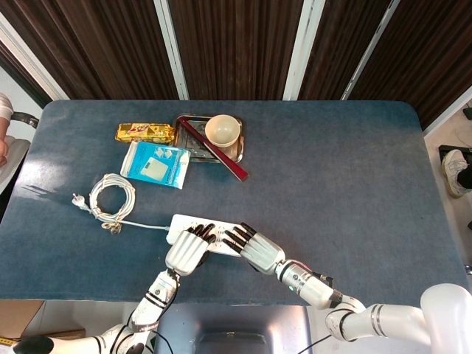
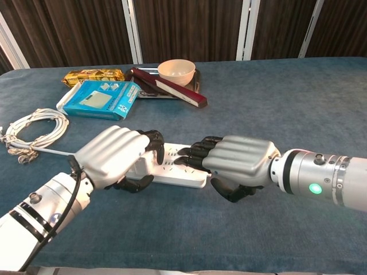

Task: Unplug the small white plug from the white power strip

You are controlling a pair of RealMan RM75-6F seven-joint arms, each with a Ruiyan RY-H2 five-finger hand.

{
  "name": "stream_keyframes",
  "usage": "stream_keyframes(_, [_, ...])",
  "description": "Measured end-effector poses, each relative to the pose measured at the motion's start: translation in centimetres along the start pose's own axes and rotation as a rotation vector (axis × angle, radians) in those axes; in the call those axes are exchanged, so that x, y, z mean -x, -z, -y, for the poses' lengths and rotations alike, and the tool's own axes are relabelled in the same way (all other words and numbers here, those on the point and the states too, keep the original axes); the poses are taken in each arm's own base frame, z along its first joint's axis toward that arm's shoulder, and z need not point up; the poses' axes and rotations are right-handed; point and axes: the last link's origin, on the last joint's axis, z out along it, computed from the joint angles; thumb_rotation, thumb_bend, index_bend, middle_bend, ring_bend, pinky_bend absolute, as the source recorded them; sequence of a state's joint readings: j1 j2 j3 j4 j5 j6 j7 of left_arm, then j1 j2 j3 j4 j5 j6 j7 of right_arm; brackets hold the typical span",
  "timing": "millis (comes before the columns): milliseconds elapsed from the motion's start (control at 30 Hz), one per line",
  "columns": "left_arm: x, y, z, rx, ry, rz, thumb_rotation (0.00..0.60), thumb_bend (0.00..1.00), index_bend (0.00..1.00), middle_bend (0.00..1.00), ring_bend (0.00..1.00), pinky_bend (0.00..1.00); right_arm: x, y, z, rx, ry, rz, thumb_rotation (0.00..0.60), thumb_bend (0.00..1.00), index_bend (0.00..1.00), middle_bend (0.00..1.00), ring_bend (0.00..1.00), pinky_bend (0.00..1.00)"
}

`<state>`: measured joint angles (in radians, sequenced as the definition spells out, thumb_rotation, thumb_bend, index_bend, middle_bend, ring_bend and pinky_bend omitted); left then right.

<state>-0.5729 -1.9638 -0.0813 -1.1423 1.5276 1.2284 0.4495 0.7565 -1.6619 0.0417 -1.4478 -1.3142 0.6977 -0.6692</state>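
White plastic power strip (image 2: 172,169), near front edge of blue worktop (image 1: 332,177): left hand (image 2: 112,156) grips the small white plug on its left end; right hand (image 2: 235,165), fingers curled, fingertips on its right end. Small white plug partly hidden; right hand's grip cannot be told.

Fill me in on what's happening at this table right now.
A two-armed robot is working on a white power strip near the front edge of the table. Its left hand grips the small white plug on the strip's left part, while the right hand has its dark fingers over the sockets. The plug itself is partly hidden under the hands, so whether it is out cannot be told. The strip's coiled cable lies to the left.
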Motion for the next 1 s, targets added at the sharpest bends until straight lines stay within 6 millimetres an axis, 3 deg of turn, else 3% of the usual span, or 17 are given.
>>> stream_keyframes(333, [-1.8,-0.3,0.2,0.01,-0.025,-0.075,0.6,0.71,0.49,0.51,0.43,0.62,0.0,-0.2,0.2,0.012,0.008,0.009,0.6,0.87,0.22,0.21,0.0,0.0])
stream_keyframes(567, [-3.6,0.2,0.7,0.014,0.024,-0.087,0.6,0.69,0.46,0.48,0.41,0.59,-1.0,0.3,-0.1,0.031,-0.006,-0.043,0.6,0.86,0.19,0.21,0.0,0.0])
stream_keyframes(767, [-4.6,2.4,3.5,-0.009,0.073,-0.055,0.6,0.68,0.43,0.46,0.39,0.54,-3.5,2.1,-1.3,0.055,-0.043,-0.169,0.6,0.86,0.14,0.19,0.0,0.0])
stream_keyframes(900, [-4.2,3.8,4.8,-0.031,0.126,-0.019,0.6,0.67,0.43,0.46,0.39,0.52,-5.2,4.1,-2.7,0.08,-0.056,-0.237,0.6,0.86,0.13,0.19,0.0,0.0])
stream_keyframes(1000, [-3.4,4.9,5.9,-0.057,0.149,0.023,0.6,0.65,0.42,0.45,0.38,0.45,-6.1,5.5,-3.5,0.094,-0.053,-0.263,0.6,0.86,0.13,0.18,0.0,0.0])
